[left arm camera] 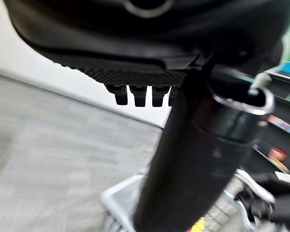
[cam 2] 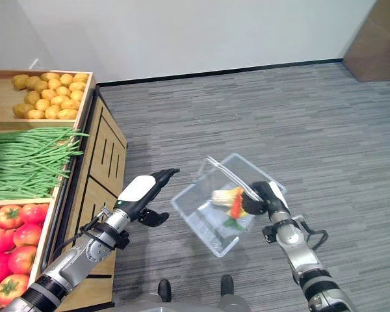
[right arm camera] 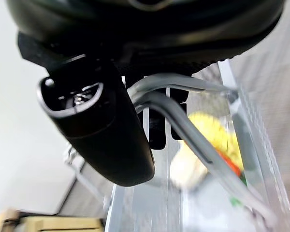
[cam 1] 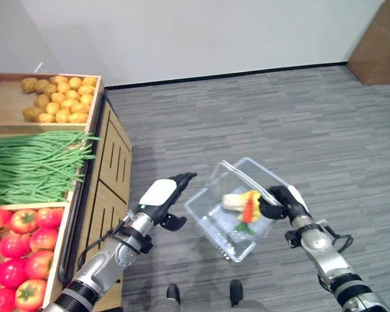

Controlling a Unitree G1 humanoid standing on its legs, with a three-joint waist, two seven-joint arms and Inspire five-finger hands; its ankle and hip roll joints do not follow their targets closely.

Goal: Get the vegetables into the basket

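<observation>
From the left eye view, the right hand (cam 1: pixel 277 201) was curled round the handles (cam 1: pixel 244 176) of one clear basket (cam 1: pixel 211 220), which hung tilted above the floor (cam 1: pixel 279 117). One yellow-and-white napa cabbage (cam 1: pixel 242 199) lay inside, its long axis roughly crosswise, beside one carrot (cam 1: pixel 247 212) pointing steeply down. The left hand (cam 1: pixel 161 195) hovered near the basket, apart from it, fingers straight. Three wooden crates held potatoes (cam 1: pixel 58 97), green beans (cam 1: pixel 32 166) and tomatoes (cam 1: pixel 19 250).

The left wrist view showed straight fingers (left arm camera: pixel 135 94) holding nothing.

The right wrist view showed two grey handles (right arm camera: pixel 183 111) under curled fingers.
</observation>
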